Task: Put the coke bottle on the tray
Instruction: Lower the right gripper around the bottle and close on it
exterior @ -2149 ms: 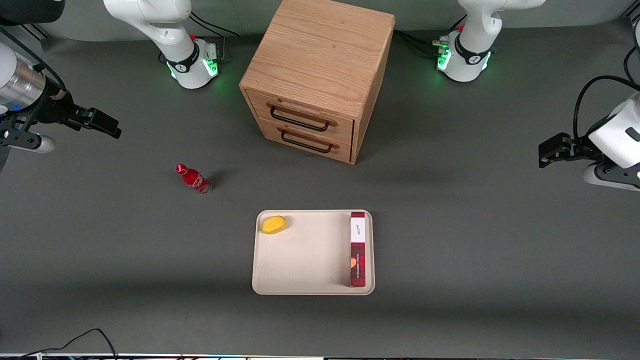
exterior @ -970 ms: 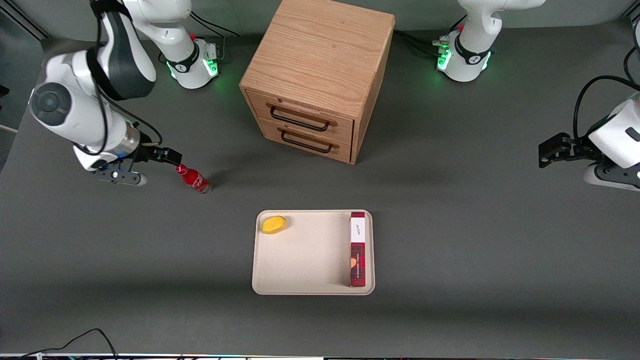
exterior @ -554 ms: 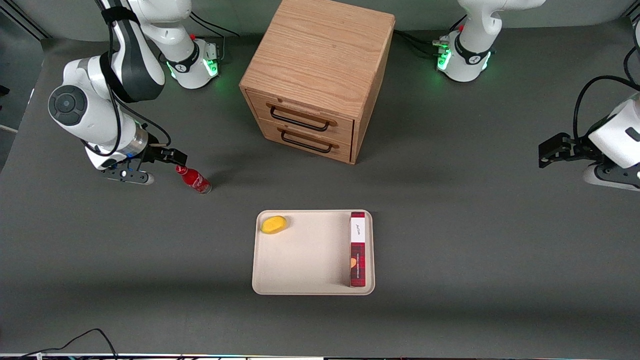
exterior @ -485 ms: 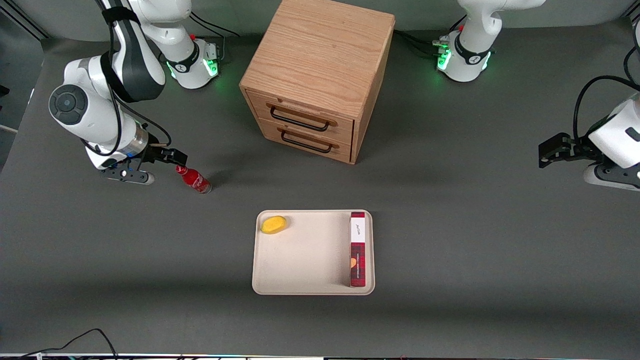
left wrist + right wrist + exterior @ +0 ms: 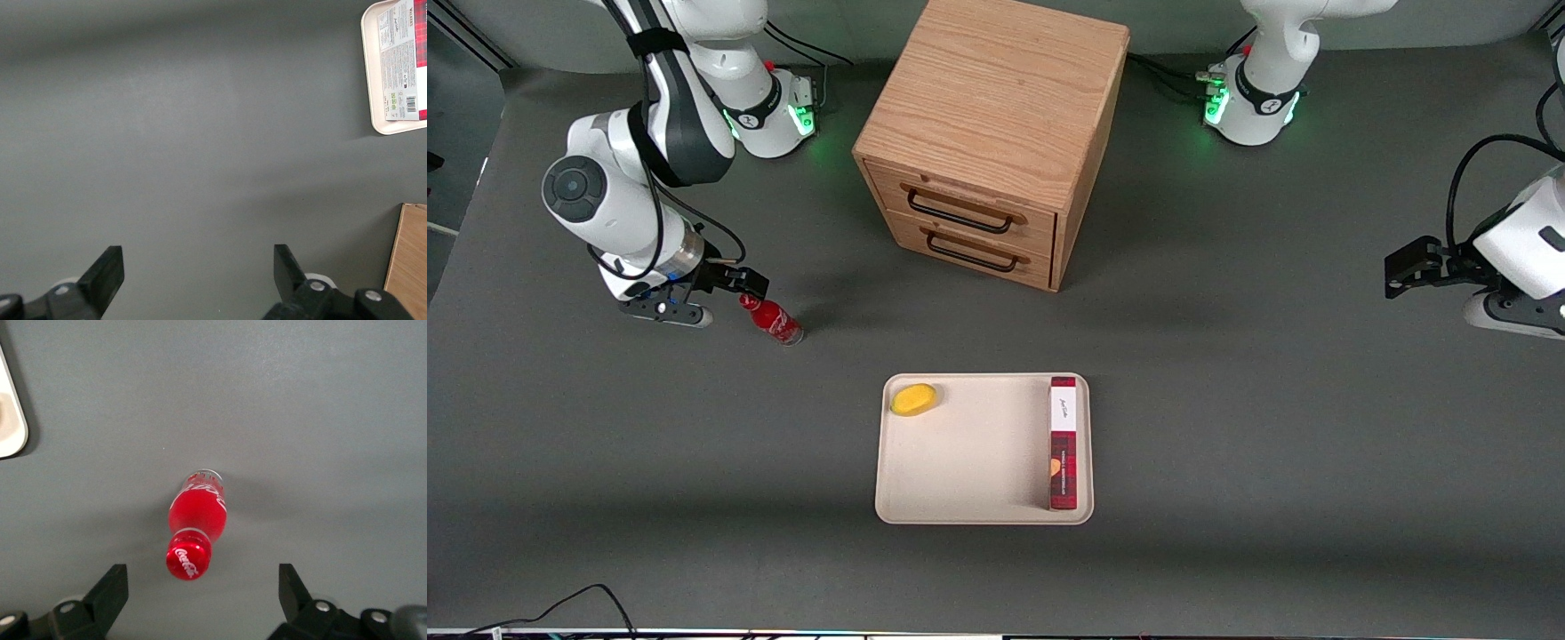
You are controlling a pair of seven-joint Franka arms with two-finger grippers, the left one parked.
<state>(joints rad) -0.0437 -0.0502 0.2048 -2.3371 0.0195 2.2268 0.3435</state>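
Observation:
The coke bottle (image 5: 773, 321) is small and red with a red cap, and stands upright on the grey table toward the working arm's end. My gripper (image 5: 748, 283) hovers just above its cap. In the right wrist view the bottle (image 5: 197, 515) is seen from above, with its cap between my two open fingers (image 5: 110, 590); the gripper (image 5: 200, 600) holds nothing. The cream tray (image 5: 978, 462) lies nearer to the front camera than the bottle, toward the table's middle. A corner of the tray shows in the right wrist view (image 5: 10, 420).
A wooden drawer cabinet (image 5: 996, 142) stands farther from the camera than the tray. On the tray lie a yellow fruit (image 5: 914, 399) and a long red plaid box (image 5: 1063, 443). A black cable (image 5: 560, 604) lies at the table's near edge.
The working arm has swung in from the table's end toward the bottle and come lower; the gripper now sits over the cap. The bottle has not moved.

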